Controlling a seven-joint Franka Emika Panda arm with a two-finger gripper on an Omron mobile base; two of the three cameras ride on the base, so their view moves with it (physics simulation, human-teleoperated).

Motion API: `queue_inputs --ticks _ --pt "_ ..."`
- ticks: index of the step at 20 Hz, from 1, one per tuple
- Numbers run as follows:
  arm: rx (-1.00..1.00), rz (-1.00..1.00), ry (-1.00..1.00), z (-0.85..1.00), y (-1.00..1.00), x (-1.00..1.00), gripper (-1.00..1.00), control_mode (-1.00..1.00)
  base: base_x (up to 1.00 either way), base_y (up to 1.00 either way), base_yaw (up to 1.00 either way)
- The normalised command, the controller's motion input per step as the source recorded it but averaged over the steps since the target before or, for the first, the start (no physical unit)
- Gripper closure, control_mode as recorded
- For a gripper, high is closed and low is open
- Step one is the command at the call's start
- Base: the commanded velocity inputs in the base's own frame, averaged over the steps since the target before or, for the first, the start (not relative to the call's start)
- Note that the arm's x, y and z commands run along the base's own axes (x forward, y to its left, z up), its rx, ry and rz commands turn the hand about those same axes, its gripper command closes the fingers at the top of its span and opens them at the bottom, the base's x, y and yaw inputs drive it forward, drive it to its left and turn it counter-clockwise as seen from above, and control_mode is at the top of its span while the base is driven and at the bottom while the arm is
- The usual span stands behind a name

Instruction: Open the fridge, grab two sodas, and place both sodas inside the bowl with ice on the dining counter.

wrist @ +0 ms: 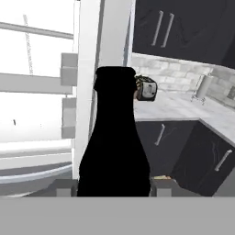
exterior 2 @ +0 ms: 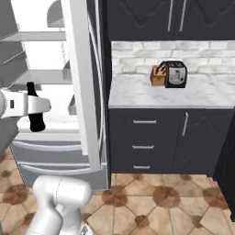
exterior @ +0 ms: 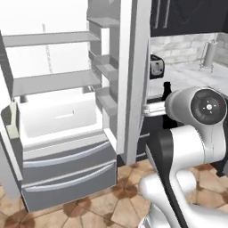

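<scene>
- The fridge (exterior: 67,111) stands open, its white interior and grey shelves bare in the left base view, with two grey drawers shut at the bottom.
- The open right door (exterior 2: 85,92) of the fridge shows edge-on in the right base view, from 12 o'clock down toward 7 o'clock of the frame.
- The pincer (wrist: 113,187) holds a near-black soda (wrist: 114,137) upright by its middle; in the hand view the bottle sits between the two finger tips (wrist: 64,187) at 6 o'clock, its neck reaching up to the centre.
- In the right base view the same soda (exterior 2: 35,108) shows at 9 o'clock, in front of the open fridge, partly covered by the white hand.
- In the left base view the soda's (exterior: 167,95) neck and shoulder rise just behind the arm's big joint, at about 3 o'clock.
- A toaster (exterior 2: 175,73) sits on the marble-look worktop (exterior 2: 183,96) at 1 o'clock of the right base view, a knife block (exterior 2: 158,75) touching its left side.
- A paper-towel holder (exterior: 208,55) stands on the far worktop at 2 o'clock of the left base view.
- Dark cabinets (exterior 2: 174,137) with drawers lie under the worktop; the floor (exterior 2: 151,202) is brown tile.
</scene>
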Motion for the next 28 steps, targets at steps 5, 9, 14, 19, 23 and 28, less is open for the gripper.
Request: queue_inputs --ticks 5,9,14,19,23,28 --pt "0.0 0.0 0.0 0.0 0.0 0.0 1.0 1.0 -0.45 -0.83 -0.31" --pt "0.0 0.0 0.0 0.0 0.0 0.0 1.0 1.0 0.0 -0.89 -0.15" --pt "0.0 0.0 0.0 0.0 0.0 0.0 1.0 1.0 0.16 -0.98 -0.04" --pt "0.0 0.0 0.0 0.0 0.0 0.0 1.0 1.0 -0.44 -1.0 0.0" --pt "0.0 0.0 0.0 0.0 0.0 0.0 1.0 1.0 -0.62 -1.0 0.0" --pt "0.0 0.0 0.0 0.0 0.0 0.0 1.0 1.0 -0.91 -0.63 0.0"
